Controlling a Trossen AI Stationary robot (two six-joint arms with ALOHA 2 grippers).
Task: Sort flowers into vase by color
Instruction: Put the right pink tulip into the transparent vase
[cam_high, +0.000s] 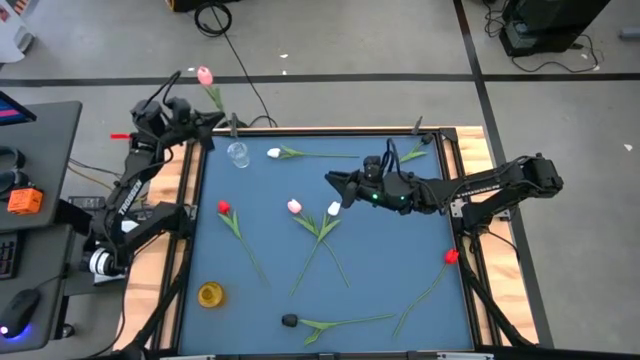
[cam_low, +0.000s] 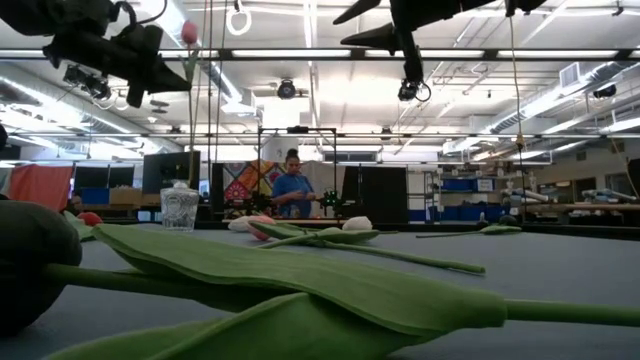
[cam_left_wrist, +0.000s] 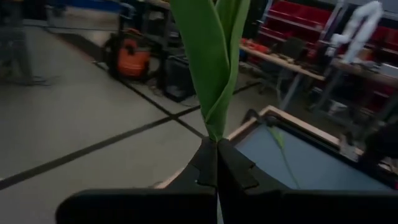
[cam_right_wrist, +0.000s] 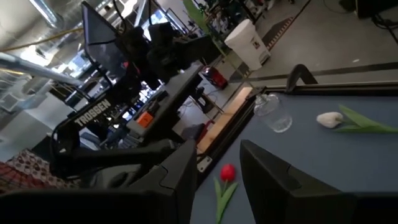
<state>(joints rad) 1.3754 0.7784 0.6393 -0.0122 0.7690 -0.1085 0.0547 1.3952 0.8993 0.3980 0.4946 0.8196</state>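
Blue table (cam_high: 400, 240), tulips scattered, clear glass vase (cam_high: 238, 154) near far left corner.
Left gripper (cam_high: 207, 128) pinching pink tulip (cam_high: 205, 76) stem above vase; lower upright, stem-first. Right gripper (cam_high: 335, 181) parted, empty, mid-table.

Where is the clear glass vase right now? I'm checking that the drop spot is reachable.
In the high view the clear glass vase stands at the mat's far left corner, near the left gripper and left of a white tulip.

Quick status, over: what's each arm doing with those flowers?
Left gripper shut on pink tulip, near glass vase. Right gripper open, empty, mid-table. Nothing blocking.
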